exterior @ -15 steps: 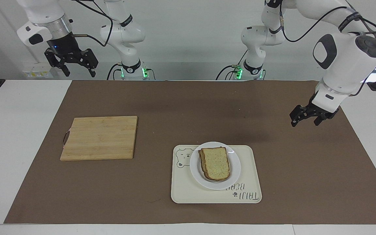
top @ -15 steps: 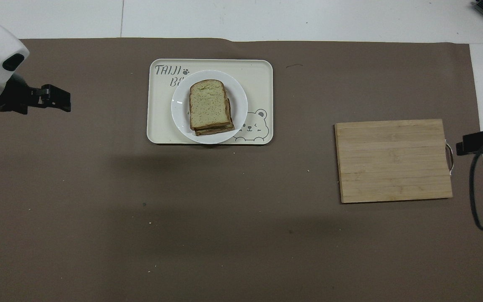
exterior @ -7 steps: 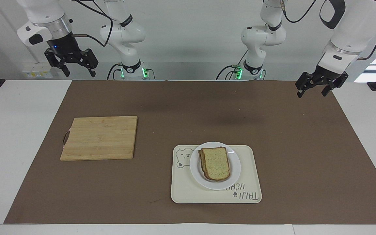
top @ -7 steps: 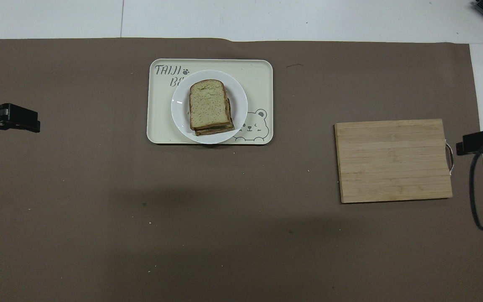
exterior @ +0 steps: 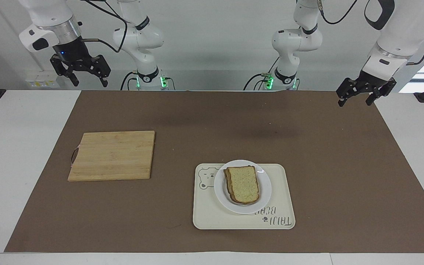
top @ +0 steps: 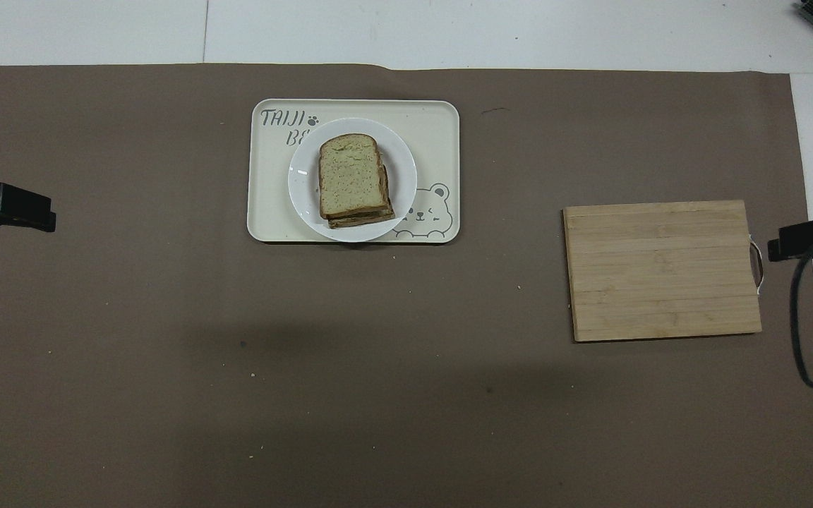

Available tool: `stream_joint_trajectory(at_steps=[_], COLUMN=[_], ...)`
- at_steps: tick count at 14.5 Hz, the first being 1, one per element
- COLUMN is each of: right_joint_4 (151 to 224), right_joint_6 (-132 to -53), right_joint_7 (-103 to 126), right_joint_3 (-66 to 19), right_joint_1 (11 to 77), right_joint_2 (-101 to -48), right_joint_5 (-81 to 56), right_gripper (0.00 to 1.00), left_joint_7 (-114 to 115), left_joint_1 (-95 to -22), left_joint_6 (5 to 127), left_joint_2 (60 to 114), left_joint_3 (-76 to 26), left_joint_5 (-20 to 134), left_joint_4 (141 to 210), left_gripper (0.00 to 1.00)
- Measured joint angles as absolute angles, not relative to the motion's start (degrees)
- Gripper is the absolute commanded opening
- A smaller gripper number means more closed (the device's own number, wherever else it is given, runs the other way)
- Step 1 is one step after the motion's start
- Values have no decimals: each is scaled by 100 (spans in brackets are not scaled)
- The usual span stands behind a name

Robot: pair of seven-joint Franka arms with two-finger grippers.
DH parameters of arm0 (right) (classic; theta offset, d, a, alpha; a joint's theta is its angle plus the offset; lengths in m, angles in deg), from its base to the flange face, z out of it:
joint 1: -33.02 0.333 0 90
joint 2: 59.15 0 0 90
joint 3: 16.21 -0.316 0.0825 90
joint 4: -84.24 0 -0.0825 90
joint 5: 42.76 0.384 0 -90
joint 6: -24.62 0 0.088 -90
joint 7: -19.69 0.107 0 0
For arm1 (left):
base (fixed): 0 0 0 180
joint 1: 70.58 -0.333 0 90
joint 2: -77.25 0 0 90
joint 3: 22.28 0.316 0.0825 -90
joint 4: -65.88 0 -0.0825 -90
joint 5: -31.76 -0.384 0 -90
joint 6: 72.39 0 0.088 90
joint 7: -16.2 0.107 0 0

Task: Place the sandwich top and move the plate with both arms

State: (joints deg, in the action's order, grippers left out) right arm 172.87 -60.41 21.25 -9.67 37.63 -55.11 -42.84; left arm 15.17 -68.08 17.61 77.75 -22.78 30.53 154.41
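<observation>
The sandwich top [exterior: 242, 183] is a speckled wholegrain slice with a brown crust, its face pale and grainy, one end flat and the other rounded. It lies flat on the stack of another slice, whose darker edge peeks out along one side, and the whole sandwich sits on the plate [exterior: 265, 194], a small round white one, smooth and glossy, much wider than the bread. The plate rests on a cream rectangular tray [exterior: 285, 200] with rounded corners, a bear drawing in one corner and dark lettering in another; the tray lies on the brown mat [exterior: 337, 176] that covers the middle of the white desk [exterior: 9, 147], farther from me than the mat's centre. My left end effector [exterior: 357, 99] hangs in the air over the mat's edge at my left arm's end of the desk, its black fingers spread apart, holding nothing and touching nothing. My right end effector [exterior: 88, 79] hangs high over the desk at my right arm's end, its fingers likewise spread and empty. Toward that same end, a rectangular wooden cutting board [exterior: 112, 155] of pale bamboo strips lies flat on the mat, well apart from the tray, with a small handle loop on its short side. In the overhead view only the dark tips of both end effectors show at the picture's side edges.
</observation>
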Motion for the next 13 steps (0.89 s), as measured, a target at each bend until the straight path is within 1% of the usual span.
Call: stream_joint_trajectory(at_steps=[13], right_joint_4=[17287], right_joint_6=[-6041], right_joint_7=[2125], right_joint_3=[-967], right_joint_1=[3763], right_joint_2=[-5511], right_joint_5=[-4284], right_gripper=[100], left_joint_7=[1520], left_joint_1=[-6803], left_joint_6=[1714], left_joint_2=[7753], left_joint_3=[-2334], left_joint_5=[3053], left_joint_4=[15441], left_gripper=[100])
